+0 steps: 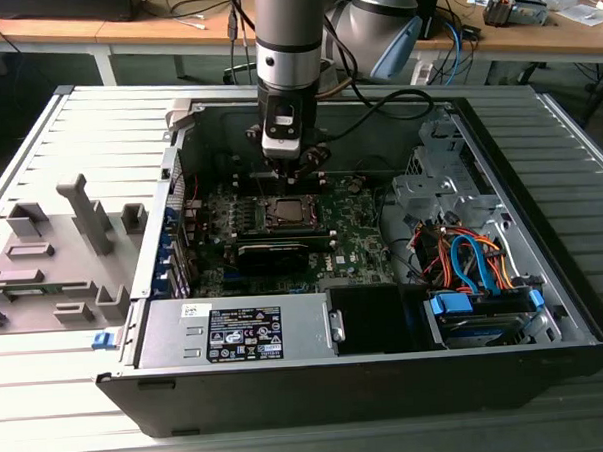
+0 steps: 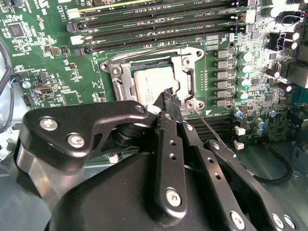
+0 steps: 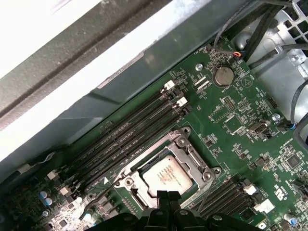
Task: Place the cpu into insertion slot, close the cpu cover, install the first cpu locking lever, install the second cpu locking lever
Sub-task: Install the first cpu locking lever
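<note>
The cpu [image 2: 150,79] lies flat in the insertion slot [image 2: 126,83] on the green motherboard, its silver top showing through the square opening of the cpu cover [image 2: 188,72], which lies down over it. In the first wrist view the cpu [image 3: 166,174] sits inside the cover frame [image 3: 195,155]. My gripper [image 2: 168,95] hangs just above the cover's edge, fingers pressed together with nothing visible between them; I also see the gripper [image 3: 169,195] tips over the slot's rim. A thin wire locking lever [image 2: 209,127] slants away from the cover's corner. In the exterior view the gripper [image 1: 292,180] hovers over the slot [image 1: 286,213].
The open computer case [image 1: 545,305] lies on a ribbed grey table. Memory slots [image 2: 159,24] run beside the socket. A black card [image 1: 283,253], the power supply [image 1: 236,334] and a cable bundle [image 1: 468,259] surround it. Grey fixtures [image 1: 57,247] stand at the exterior view's left.
</note>
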